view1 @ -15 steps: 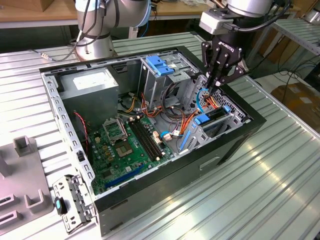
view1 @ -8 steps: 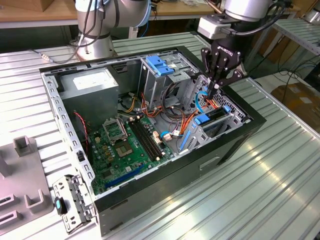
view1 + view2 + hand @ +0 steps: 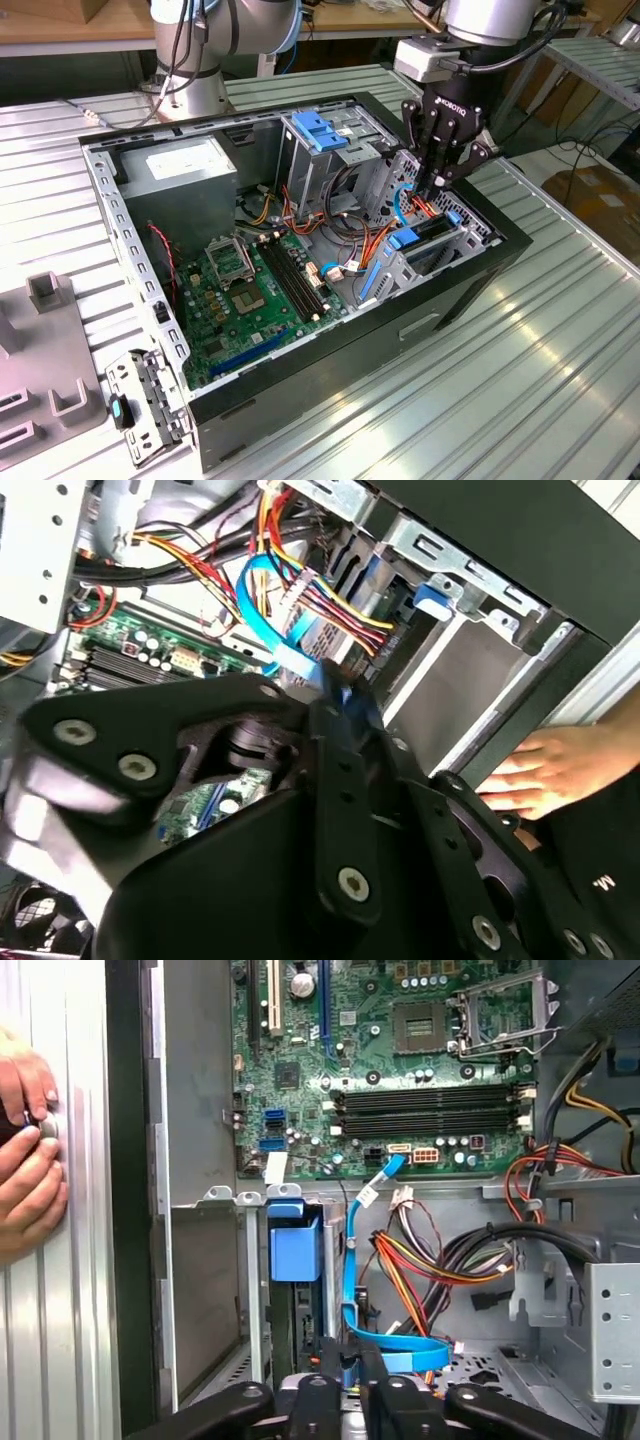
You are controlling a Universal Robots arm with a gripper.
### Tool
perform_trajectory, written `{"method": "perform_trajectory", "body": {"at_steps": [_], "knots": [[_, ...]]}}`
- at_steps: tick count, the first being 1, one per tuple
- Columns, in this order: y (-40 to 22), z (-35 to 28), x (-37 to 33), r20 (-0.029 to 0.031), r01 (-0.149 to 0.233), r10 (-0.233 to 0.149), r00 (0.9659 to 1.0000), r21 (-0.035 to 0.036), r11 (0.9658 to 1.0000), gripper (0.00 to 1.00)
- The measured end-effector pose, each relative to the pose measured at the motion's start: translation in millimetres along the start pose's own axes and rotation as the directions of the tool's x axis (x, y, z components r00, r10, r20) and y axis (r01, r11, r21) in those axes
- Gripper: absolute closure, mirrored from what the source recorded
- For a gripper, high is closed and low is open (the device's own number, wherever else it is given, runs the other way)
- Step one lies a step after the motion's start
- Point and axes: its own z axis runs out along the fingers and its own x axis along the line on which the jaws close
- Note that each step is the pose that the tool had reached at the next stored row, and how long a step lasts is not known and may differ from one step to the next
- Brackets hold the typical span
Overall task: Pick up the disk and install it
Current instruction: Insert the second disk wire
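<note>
We see black end effector (image 3: 441, 185) pointing down into open metal computer case (image 3: 350, 345), fingers narrow at blue cable beside blue-railed disk (image 3: 428, 232); ribbed table (image 3: 540, 390).

Ribbed metal tabletop (image 3: 560, 330); wooden bench (image 3: 80, 25) behind.

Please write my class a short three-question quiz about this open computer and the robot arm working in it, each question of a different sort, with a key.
1. True or false: the gripper is above the power supply box.
2. What is beside the case, outside it, in both wrist views? A a hand; B a screwdriver; C a cloth.
3. Fill in: in the first wrist view, the flat cable running towards the gripper is coloured ___.

Key: 1 false, it is at the drive bay on the exterior view's right; 2 A; 3 blue.
</note>
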Motion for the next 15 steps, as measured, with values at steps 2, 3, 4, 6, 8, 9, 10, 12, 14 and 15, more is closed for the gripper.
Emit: {"method": "perform_trajectory", "body": {"at_steps": [2, 3, 4, 6, 8, 9, 10, 12, 14, 15], "knots": [[0.0, 0.9, -0.4, -0.0094, 0.000, 0.000, 1.0000, 0.0002, 1.0000, 0.70], [0.0, 1.5, -0.7, -0.0153, 0.000, 0.000, 0.9999, 0.0003, 1.0000, 0.70], [0.0, 1.8, -1.0, -0.0183, 0.000, 0.000, 0.9998, 0.0004, 1.0000, 0.70], [0.0, 2.2, -1.5, -0.0222, 0.000, 0.000, 0.9998, 0.0005, 1.0000, 0.71], [-0.1, 2.6, -1.6, -0.0232, 0.000, 0.000, 0.9997, 0.0006, 1.0000, 0.84], [0.0, 2.8, -1.7, -0.0234, 0.000, 0.000, 0.9997, 0.0005, 1.0000, 0.84], [-0.1, 3.1, -1.7, -0.0233, 0.000, 0.000, 0.9997, 0.0006, 1.0000, 0.84], [-0.1, 3.9, -1.2, -0.0206, 0.000, 0.000, 0.9998, 0.0007, 1.0000, 0.84], [0.5, 5.4, 1.7, -0.0102, 0.000, 0.000, 0.9999, 0.0029, 1.0000, 0.84], [1.1, 6.0, 3.1, -0.0028, 0.001, -0.001, 1.0000, 0.0043, 1.0000, 0.84]]}}
